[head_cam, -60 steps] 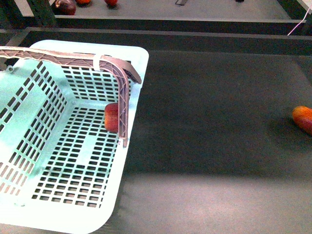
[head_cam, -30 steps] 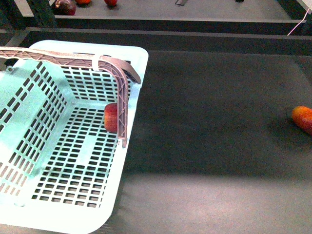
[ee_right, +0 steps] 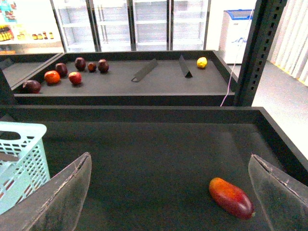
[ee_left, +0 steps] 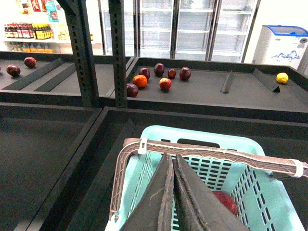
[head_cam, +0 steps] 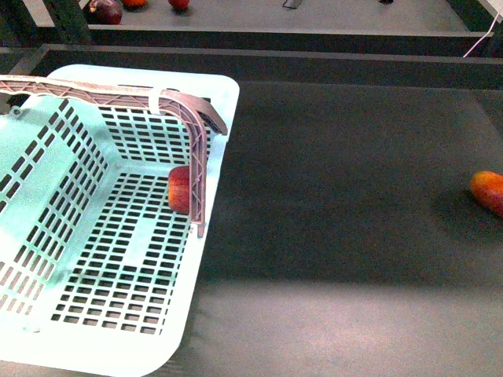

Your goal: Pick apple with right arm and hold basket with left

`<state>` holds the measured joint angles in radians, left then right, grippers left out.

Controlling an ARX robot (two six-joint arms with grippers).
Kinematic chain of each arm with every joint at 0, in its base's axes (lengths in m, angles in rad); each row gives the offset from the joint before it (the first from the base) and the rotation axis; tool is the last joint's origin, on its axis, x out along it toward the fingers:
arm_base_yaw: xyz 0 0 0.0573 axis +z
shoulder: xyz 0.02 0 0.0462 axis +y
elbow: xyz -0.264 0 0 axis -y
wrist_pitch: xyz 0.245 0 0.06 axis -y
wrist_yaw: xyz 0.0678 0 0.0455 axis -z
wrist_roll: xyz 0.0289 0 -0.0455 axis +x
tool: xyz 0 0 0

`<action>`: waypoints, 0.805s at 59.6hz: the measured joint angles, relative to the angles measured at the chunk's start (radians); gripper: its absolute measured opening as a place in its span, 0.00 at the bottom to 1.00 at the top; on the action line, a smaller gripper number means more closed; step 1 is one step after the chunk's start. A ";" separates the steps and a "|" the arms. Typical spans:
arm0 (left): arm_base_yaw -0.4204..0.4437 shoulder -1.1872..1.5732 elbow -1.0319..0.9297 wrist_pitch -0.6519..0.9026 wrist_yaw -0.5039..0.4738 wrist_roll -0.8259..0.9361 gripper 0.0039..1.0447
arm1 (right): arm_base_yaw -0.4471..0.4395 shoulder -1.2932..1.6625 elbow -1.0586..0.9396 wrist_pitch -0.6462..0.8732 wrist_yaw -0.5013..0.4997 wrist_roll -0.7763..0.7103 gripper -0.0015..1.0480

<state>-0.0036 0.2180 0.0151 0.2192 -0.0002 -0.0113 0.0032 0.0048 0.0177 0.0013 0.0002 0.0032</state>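
The apple (head_cam: 180, 189) lies inside the basket (head_cam: 47, 165), on its slotted floor against the wall nearest the open tray, partly hidden behind the upright leg of the handle (head_cam: 198, 165) in my front view. From the left wrist camera I catch only a red curve of it through the basket's mouth. The basket sits at the left of the dark tray surface (head_cam: 354, 196), its pale turquoise rim catching the light, the grey-brown handle arching across the top with a white band (head_cam: 159, 100) near the bend.

The left gripper (ee_left: 172, 192) is held back from the basket; its two dark fingers are pressed together with nothing between them. The right gripper (ee_right: 168, 192) has its fingers spread wide, one at each edge of its wrist camera's picture, holding nothing. Between them I see bare tray and the elongated orange-red fruit (ee_right: 231, 198), which lies alone well to the right of the basket. Neither arm shows in the front view.

On the far shelf (ee_left: 202, 89) behind the tray rests a loose cluster of dark and red fruit (ee_left: 156, 78), and a yellow fruit (ee_left: 282, 77) sits apart at its right end.
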 joint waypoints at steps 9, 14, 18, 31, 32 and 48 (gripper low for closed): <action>0.000 -0.065 0.000 -0.069 0.000 0.000 0.03 | 0.000 0.000 0.000 0.000 0.000 0.000 0.91; 0.000 -0.198 0.000 -0.211 0.000 0.000 0.03 | 0.000 0.000 0.000 0.000 0.000 0.000 0.91; 0.000 -0.208 0.000 -0.216 0.000 0.000 0.03 | 0.000 0.000 0.000 0.000 0.000 0.000 0.91; 0.000 -0.212 0.000 -0.217 0.000 0.000 0.03 | 0.000 0.000 0.000 0.000 0.000 0.000 0.91; 0.000 -0.212 0.000 -0.217 0.000 0.000 0.03 | 0.000 0.000 0.000 0.000 0.000 0.000 0.91; 0.000 -0.212 0.000 -0.217 0.000 0.000 0.16 | 0.000 0.000 0.000 0.000 0.000 0.000 0.91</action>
<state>-0.0036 0.0063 0.0154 0.0017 -0.0002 -0.0113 0.0032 0.0048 0.0177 0.0013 0.0002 0.0032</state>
